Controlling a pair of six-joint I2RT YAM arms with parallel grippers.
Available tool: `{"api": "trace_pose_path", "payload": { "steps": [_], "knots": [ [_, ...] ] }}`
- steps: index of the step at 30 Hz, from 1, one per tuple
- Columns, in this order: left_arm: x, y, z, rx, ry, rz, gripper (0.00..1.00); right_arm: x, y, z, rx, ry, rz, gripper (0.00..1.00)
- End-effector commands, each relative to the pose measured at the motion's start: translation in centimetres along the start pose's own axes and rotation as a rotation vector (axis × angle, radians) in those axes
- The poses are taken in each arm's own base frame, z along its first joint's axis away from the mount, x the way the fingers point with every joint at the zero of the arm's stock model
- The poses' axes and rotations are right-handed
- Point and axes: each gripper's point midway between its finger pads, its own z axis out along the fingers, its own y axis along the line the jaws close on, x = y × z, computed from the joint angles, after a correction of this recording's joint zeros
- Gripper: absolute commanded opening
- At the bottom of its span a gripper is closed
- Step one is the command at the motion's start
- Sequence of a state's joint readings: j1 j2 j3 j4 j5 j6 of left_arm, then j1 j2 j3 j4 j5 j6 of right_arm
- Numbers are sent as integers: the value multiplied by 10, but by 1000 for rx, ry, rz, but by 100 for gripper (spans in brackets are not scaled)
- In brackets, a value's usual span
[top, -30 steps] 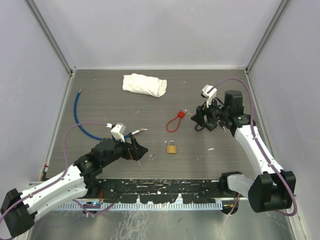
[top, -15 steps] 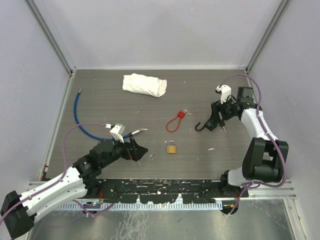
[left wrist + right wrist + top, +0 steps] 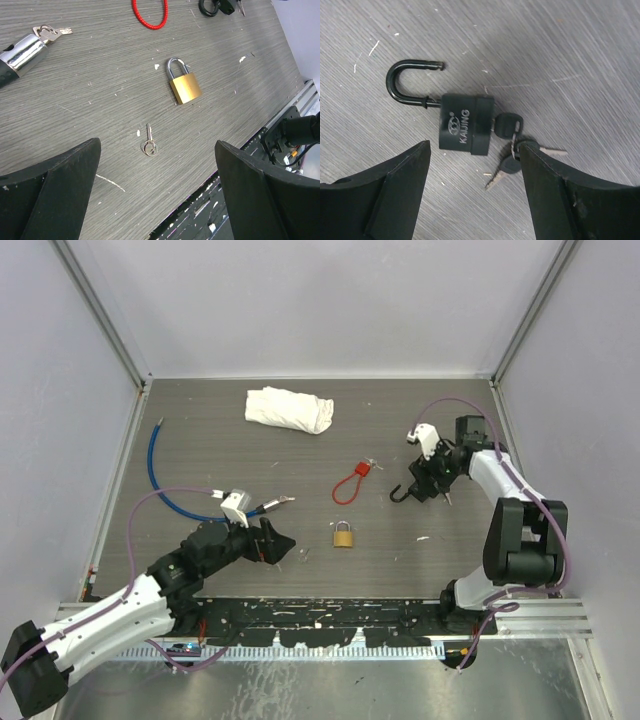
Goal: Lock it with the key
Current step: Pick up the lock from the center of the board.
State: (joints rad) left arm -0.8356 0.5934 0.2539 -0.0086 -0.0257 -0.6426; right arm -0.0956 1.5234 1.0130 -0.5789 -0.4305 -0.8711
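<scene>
Top, left-wrist and right-wrist views, read from left to right. A blue cable point(image 3: 152, 462) is curving along the left side of the table point(image 3: 200, 420), its chrome end piece point(image 3: 23, 51) lying with a few small keys beside it. The left gripper point(image 3: 273, 540) is hovering low over the near part of the table with its jaws spread wide and nothing between them. In its wrist view a loose key point(image 3: 148, 142) on a small ring is lying flat on the wood between the two fingers point(image 3: 60, 180), touching neither. A white cloth point(image 3: 290, 408) is resting near the back wall. A brass padlock point(image 3: 184, 86) is lying flat just beyond and to the right of the loose key, its shackle pointing away from the left gripper. A red cable loop point(image 3: 349, 483) is lying behind the brass padlock.

At the right, the black padlock point(image 3: 465, 131) is lying flat on the table directly under the right gripper point(image 3: 475, 145), framed by the gap between its fingers and touched by neither. Its shackle point(image 3: 406, 82) is standing open, one end free. A black-headed key point(image 3: 508, 123) is sitting at the end of the body, with spare keys fanning from the ring. The right gripper's jaws are parted wide, gripping nothing.
</scene>
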Motion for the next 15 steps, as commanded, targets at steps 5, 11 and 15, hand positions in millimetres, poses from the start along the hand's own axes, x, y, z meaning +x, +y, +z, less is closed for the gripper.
{"api": "trace_pose_path", "payload": {
  "steps": [5,11,15],
  "knots": [
    [-12,-8,-4,37,-53,-16,98,-16,-7,8,28,18,-86,77],
    [-11,-6,-6,34,-61,-27,98,-13,-3,12,29,47,-101,78],
    [-10,-6,-6,34,-57,-26,98,-14,-4,11,38,53,-110,78]
  ]
}}
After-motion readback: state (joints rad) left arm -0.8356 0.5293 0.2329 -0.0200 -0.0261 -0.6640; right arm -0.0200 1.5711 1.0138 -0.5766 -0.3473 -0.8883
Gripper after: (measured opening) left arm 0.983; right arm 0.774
